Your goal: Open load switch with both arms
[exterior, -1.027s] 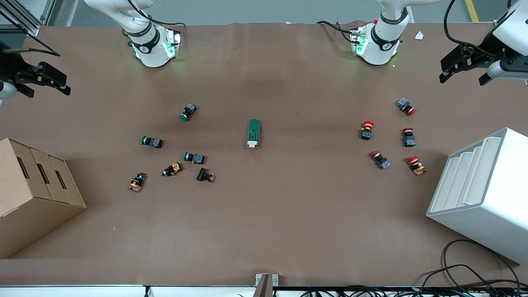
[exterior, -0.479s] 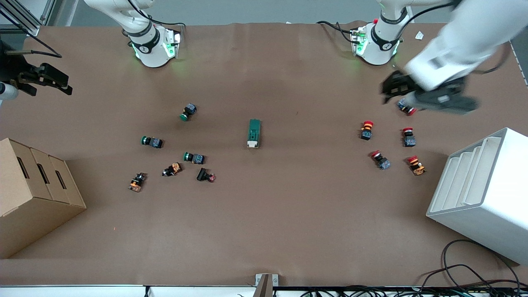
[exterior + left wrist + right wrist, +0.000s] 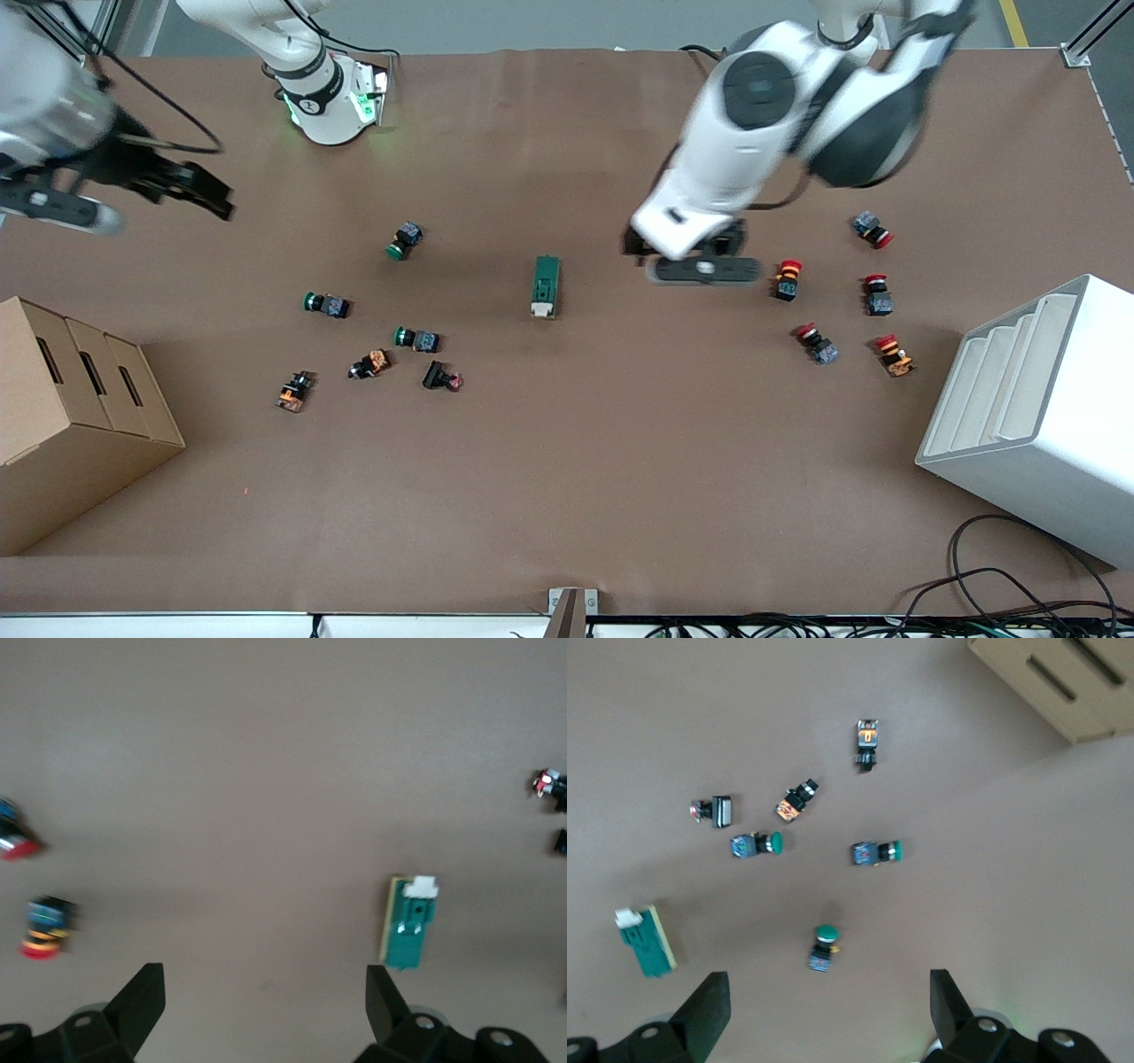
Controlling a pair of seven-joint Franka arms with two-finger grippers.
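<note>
Front view: you see the right tool [image 3: 208, 190], fingers spread and empty, over the worktop [image 3: 567, 461] toward the right arm's end. The load switch [image 3: 546, 286] lies mid-worktop. The left tool [image 3: 691, 252], likewise spread and empty, hangs just beside it.

table [image 3: 567, 461] is covered in a matt brown paper-like sheet, smooth with faint creases. load switch [image 3: 546, 285] looks like matt dark green plastic with a white plastic toggle end; arm shells are glossy white plastic with black joint bands, left gripper [image 3: 261, 1010] and right gripper [image 3: 824, 1010] fingers matt black. cardboard box [image 3: 71, 416] is plain matt tan, the white rack [image 3: 1036, 416] is smooth, slightly satin, and the push-buttons [image 3: 416, 338] have glossy green or red plastic caps.
</note>
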